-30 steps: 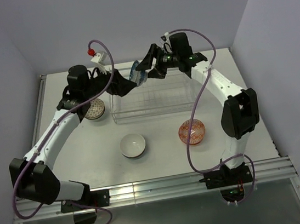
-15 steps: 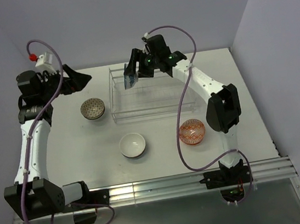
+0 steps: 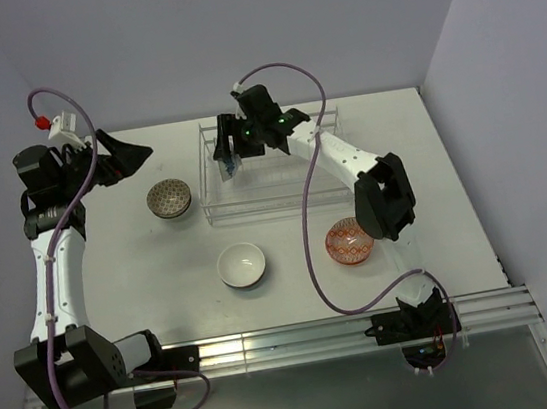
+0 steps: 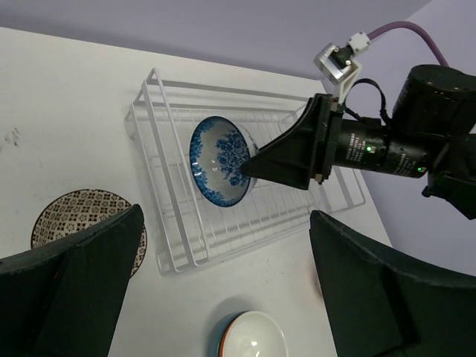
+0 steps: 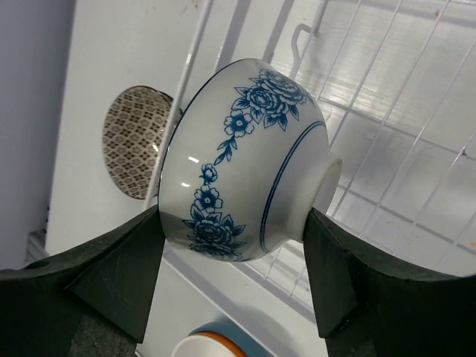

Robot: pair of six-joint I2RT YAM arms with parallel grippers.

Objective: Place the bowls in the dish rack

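Observation:
My right gripper (image 3: 227, 151) is shut on the blue-and-white bowl (image 3: 226, 158) and holds it on edge over the left end of the dish rack (image 3: 282, 195). In the right wrist view the bowl (image 5: 245, 171) sits between both fingers (image 5: 119, 275), above the rack's bars (image 5: 394, 141). I cannot tell if it touches them. My left gripper (image 3: 128, 151) is open and empty, raised at the far left; its view shows the bowl (image 4: 219, 160) in the rack (image 4: 163, 223). The grey-brown bowl (image 3: 169, 198), white bowl (image 3: 242, 265) and orange-red bowl (image 3: 350, 241) sit on the table.
The grey-brown bowl (image 4: 82, 219) lies just left of the rack, the white bowl (image 4: 253, 338) in front of it. Walls close the table at the back and both sides. A metal rail (image 3: 292, 341) runs along the near edge.
My left gripper has swung away from the rack to the far left. My right gripper has carried the blue-and-white bowl left and down to the rack's left end.

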